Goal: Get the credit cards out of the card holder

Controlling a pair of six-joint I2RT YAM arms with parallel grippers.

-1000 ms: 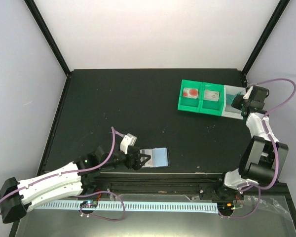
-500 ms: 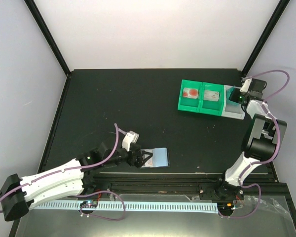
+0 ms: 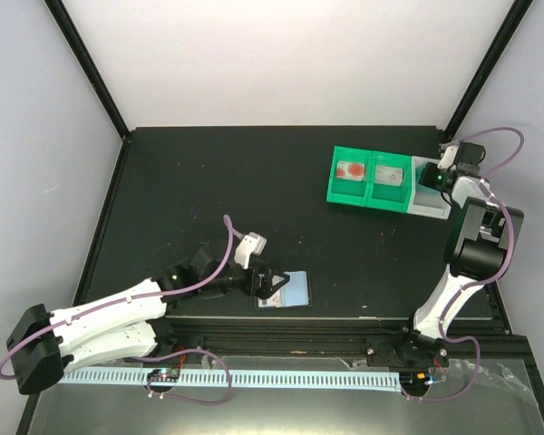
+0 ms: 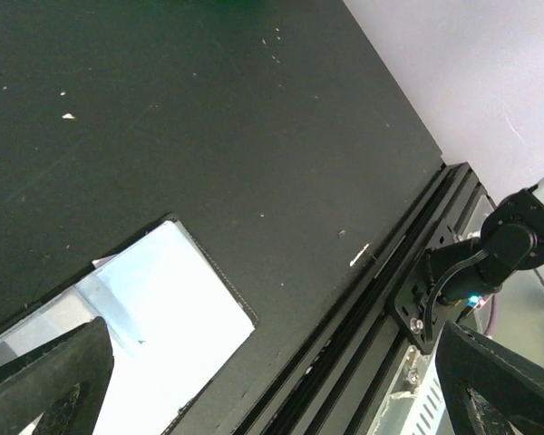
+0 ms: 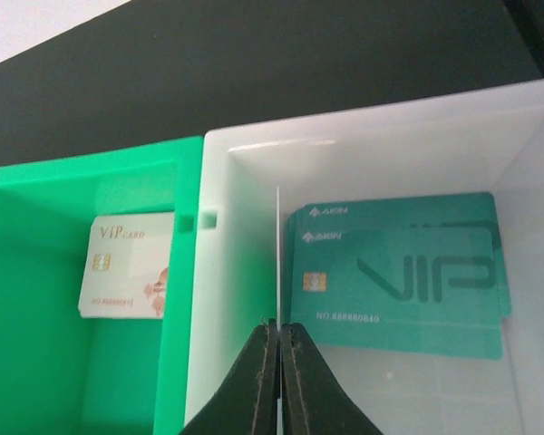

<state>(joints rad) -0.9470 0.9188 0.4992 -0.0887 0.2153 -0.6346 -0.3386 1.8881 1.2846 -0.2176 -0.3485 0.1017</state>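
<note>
The card holder [image 3: 293, 289] lies open near the table's front edge, its pale blue inner panel [image 4: 163, 326] facing up. My left gripper [image 3: 267, 285] hovers over its left part, open, with nothing between the fingers [image 4: 50, 381]. My right gripper [image 3: 432, 179] is at the far right over the white end compartment of the tray. It is shut on a credit card [image 5: 278, 254], held upright and seen edge-on. Two teal credit cards [image 5: 399, 272] lie flat in that compartment, just right of the held one.
The green-and-white tray [image 3: 369, 201] stands at the back right. A whitish card [image 5: 127, 267] lies in its middle green compartment, and a red-marked card [image 3: 352, 169] in the left one. The black frame rail [image 4: 381, 299] runs close along the card holder's near side.
My left gripper has slid right, further over the card holder, staying open. My right wrist has pulled back towards the far corner, over the white compartment, still shut on the card.
</note>
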